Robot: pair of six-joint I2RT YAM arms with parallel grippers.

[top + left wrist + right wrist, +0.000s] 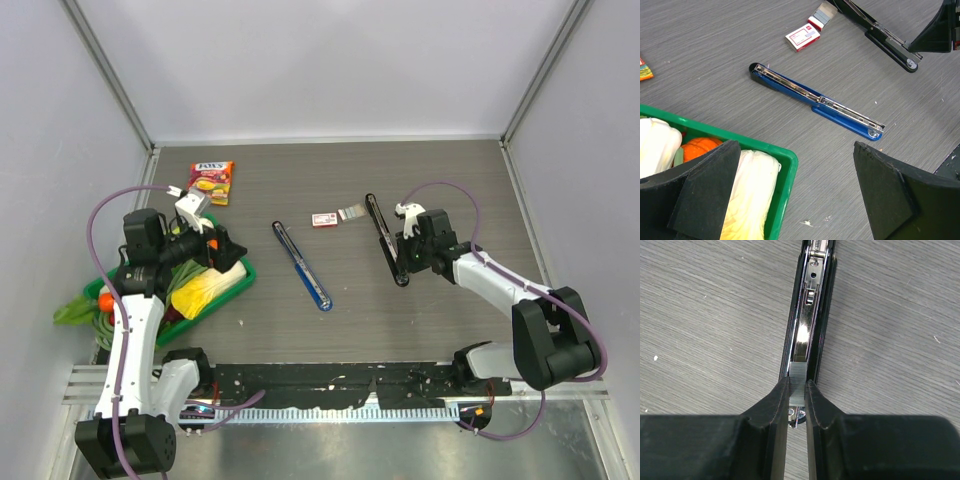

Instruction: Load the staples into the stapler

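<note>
A black stapler (383,235) lies opened flat at the right of the table, its metal channel facing up (810,315). My right gripper (797,385) is shut on a short silvery strip of staples (798,377) and holds it over the near end of that channel. In the top view the right gripper (405,250) sits at the stapler's near end. A blue stapler (302,266) lies opened flat mid-table and also shows in the left wrist view (817,100). My left gripper (795,195) is open and empty above the corner of the green basket (785,165).
A small red-and-white box (323,219) lies between the far ends of the staplers with another grey staple strip (351,212) beside it. The green basket (240,280) at the left holds vegetables. A snack packet (213,182) lies at the back left.
</note>
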